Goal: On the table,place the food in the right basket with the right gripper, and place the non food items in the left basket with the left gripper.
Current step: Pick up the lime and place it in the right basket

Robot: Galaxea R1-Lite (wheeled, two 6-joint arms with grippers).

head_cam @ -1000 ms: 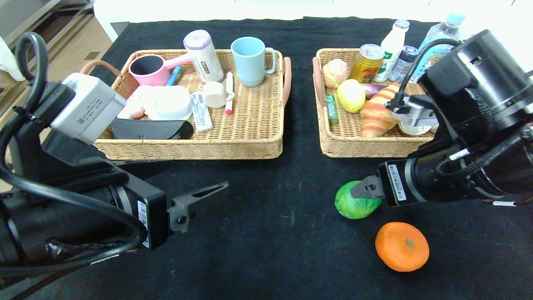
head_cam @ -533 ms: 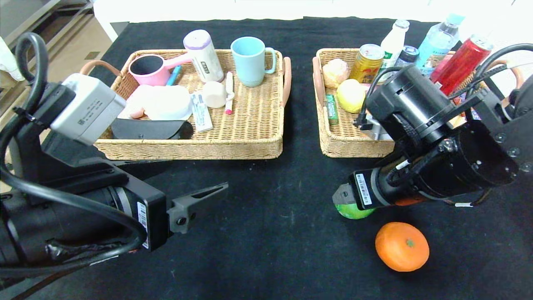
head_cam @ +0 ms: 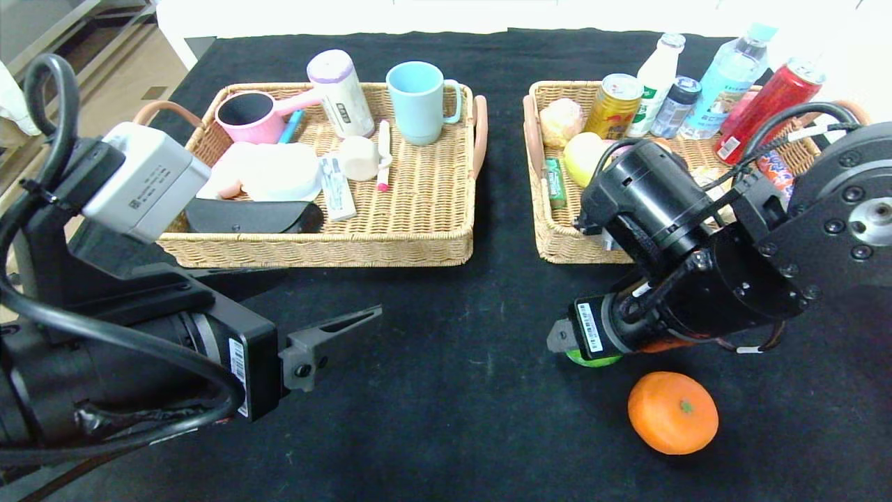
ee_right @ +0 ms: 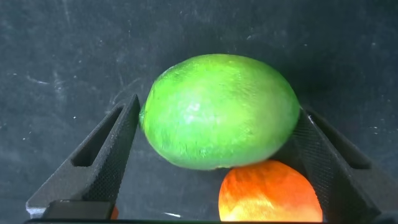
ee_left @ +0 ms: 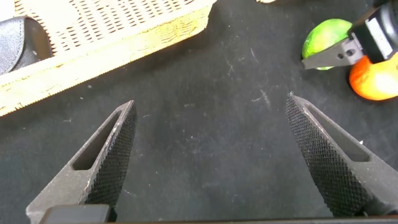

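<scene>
A green lime (ee_right: 217, 112) lies on the black table, with an orange (head_cam: 672, 413) just in front of it. My right gripper (head_cam: 568, 345) is low over the lime, which is mostly hidden under it in the head view. In the right wrist view the gripper (ee_right: 219, 109) is open, its two fingers standing on either side of the lime and very close to its skin, and the orange (ee_right: 267, 193) lies just in front. My left gripper (head_cam: 334, 335) is open and empty above bare table, in front of the left basket (head_cam: 313, 251).
The right basket (head_cam: 557, 244) holds a lemon, a bun, cans and bottles. The left basket holds a blue cup (head_cam: 418, 101), a pink scoop, a white bowl and a black case. The left wrist view shows the lime (ee_left: 323, 40) and the orange (ee_left: 376, 78) far off.
My right arm has swung down and left, and its gripper has lowered over the lime until its fingers stand on both sides of it. The left arm has not moved.
</scene>
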